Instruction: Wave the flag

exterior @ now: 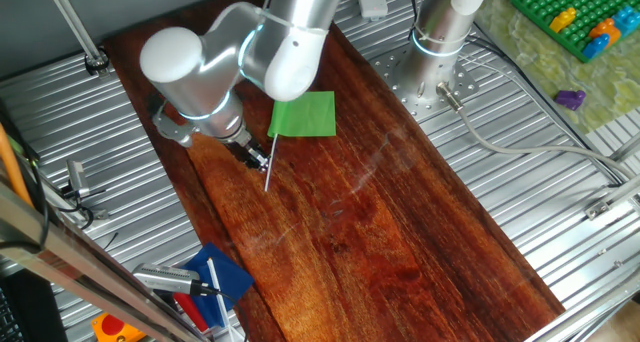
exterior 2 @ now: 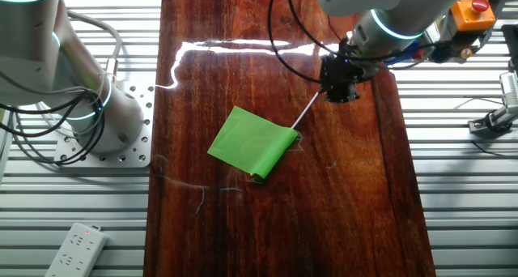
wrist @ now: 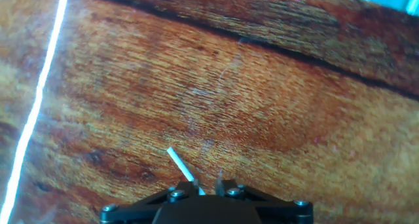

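The flag (exterior: 303,115) is a bright green rectangle on a thin white stick (exterior: 268,172), over the dark wooden board (exterior: 380,222). In the other fixed view the green cloth (exterior 2: 251,141) sits low at the board's middle, and I cannot tell if it touches the wood. The stick (exterior 2: 307,111) runs up from it into my gripper (exterior 2: 338,89). My gripper (exterior: 255,160) is shut on the stick partway along it. In the hand view the white stick end (wrist: 178,160) pokes out past the closed fingertips of the gripper (wrist: 206,183).
A second arm's base (exterior: 440,42) stands at the board's far edge, also seen in the other fixed view (exterior 2: 105,123). A green brick plate (exterior: 575,17), a purple piece (exterior: 570,99), blue tools (exterior: 215,272), a power strip (exterior 2: 77,249) and an orange button box (exterior 2: 473,10) lie on the metal table around the board.
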`<state>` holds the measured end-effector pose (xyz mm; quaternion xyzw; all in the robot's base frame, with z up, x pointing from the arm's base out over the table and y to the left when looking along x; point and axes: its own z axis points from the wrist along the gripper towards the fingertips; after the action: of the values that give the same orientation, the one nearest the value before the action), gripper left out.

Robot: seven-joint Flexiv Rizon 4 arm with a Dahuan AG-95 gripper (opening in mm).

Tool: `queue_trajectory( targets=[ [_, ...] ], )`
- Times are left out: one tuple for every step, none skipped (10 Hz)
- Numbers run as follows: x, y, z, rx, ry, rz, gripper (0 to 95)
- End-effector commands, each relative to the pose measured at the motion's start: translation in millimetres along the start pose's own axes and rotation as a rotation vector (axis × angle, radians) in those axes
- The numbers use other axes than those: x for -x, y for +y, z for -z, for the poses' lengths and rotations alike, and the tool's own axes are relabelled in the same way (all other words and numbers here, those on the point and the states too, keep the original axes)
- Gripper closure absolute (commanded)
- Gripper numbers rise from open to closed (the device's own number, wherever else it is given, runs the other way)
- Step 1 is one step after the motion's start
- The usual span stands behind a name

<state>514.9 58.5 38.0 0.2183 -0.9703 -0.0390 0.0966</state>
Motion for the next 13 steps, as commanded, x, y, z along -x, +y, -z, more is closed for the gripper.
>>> queue_trajectory(
  targets=[
    [0.7, 0.2, -1.4, -0.017, -0.002, 0.092, 76.0],
    [1.0, 0.6, -3.1, -0.018, -0.005, 0.111, 76.0],
    [1.6, 1.5, -6.3, -0.019, -0.004, 0.137, 76.0],
    [2.1, 2.3, -9.0, -0.017, -0.006, 0.152, 76.0],
    [2.9, 3.6, -13.4, -0.016, -0.006, 0.173, 76.0],
    [2.9, 3.6, -13.4, -0.016, -0.006, 0.173, 76.0],
    [3.5, 4.8, -17.0, -0.014, -0.004, 0.185, 76.0],
    [3.7, 5.3, -18.6, -0.015, -0.001, 0.192, 76.0],
    [3.8, 5.7, -19.5, -0.014, 0.001, 0.194, 76.0],
    [3.8, 5.7, -19.5, -0.013, 0.001, 0.192, 76.0],
    [3.8, 5.7, -19.6, -0.013, 0.005, 0.189, 76.0],
    [3.8, 5.7, -19.6, -0.015, 0.007, 0.188, 76.0],
    [3.9, 6.2, -21.3, -0.012, 0.008, 0.195, 76.0]
  ],
)
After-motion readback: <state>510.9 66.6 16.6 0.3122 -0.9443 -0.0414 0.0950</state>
